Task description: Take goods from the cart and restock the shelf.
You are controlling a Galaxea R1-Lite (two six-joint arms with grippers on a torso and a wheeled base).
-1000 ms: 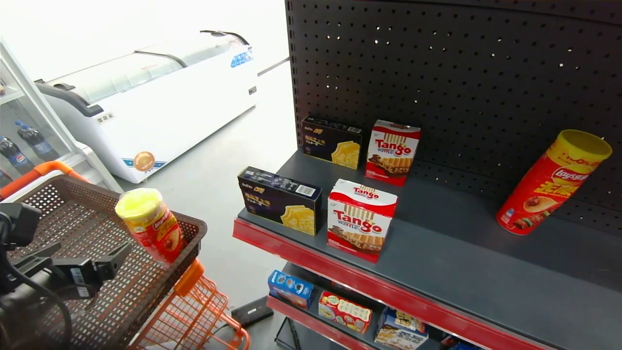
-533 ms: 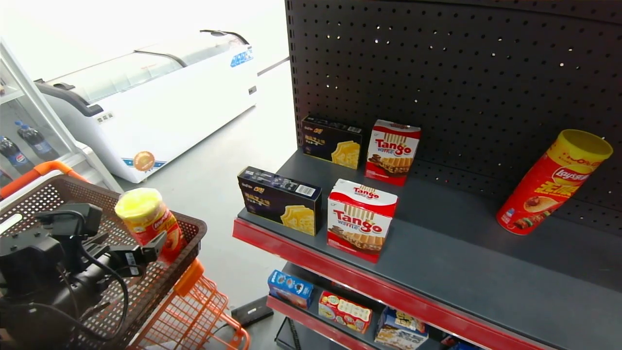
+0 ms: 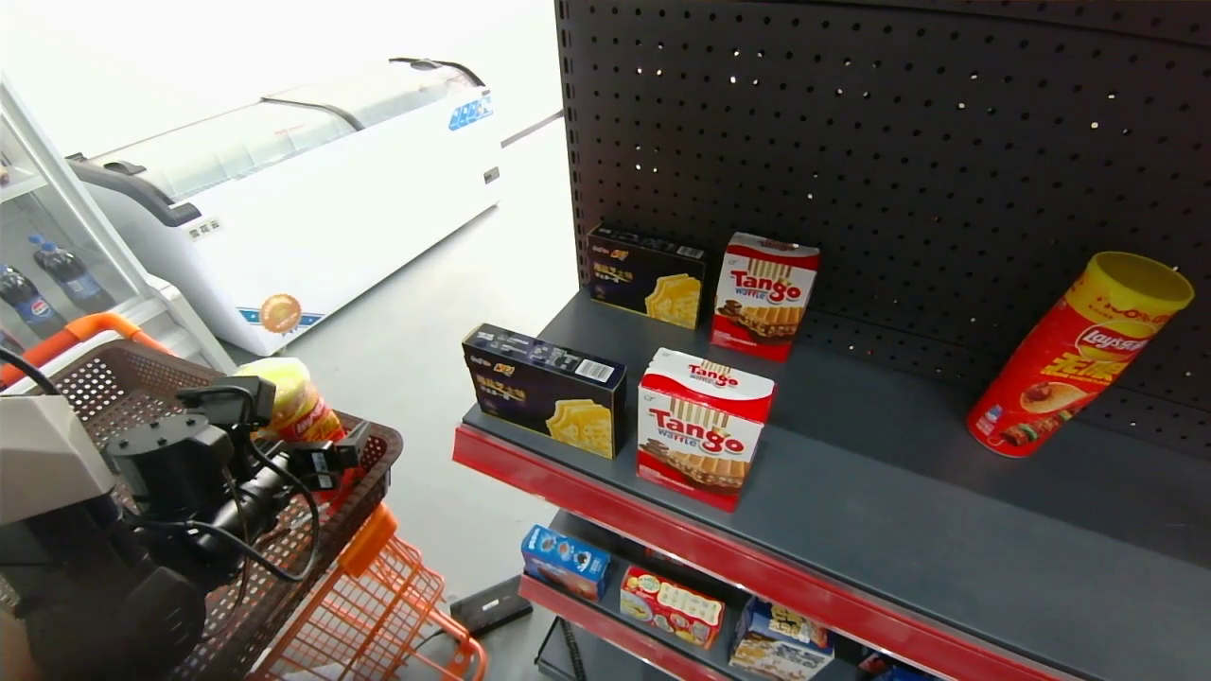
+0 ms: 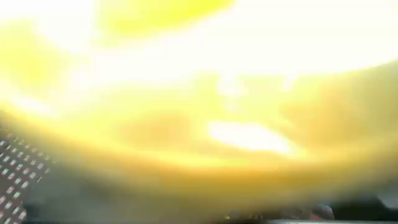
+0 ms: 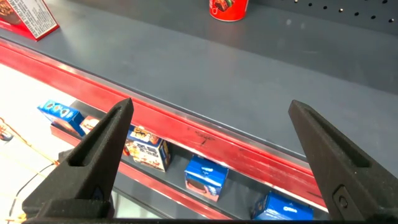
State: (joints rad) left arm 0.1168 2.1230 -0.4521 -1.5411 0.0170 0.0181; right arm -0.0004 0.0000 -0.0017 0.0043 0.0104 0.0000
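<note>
Left hand (image 3: 326, 456) has chip can (image 3: 295, 407) directly ahead, in cart (image 3: 383, 445); can't tell if clenched. Likely light, stiff, slick, dentable: clamp mid-body. Right hand (image 5: 210, 107) open.

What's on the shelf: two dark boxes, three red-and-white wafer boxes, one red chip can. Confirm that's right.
Wrong count: the head view shows two red-and-white wafer boxes, not three. The two dark boxes and one red chip can are on the shelf.

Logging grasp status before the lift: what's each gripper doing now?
Left gripper: at the chips can in the cart, grip cannot be told.
Right gripper: open, empty.
</note>
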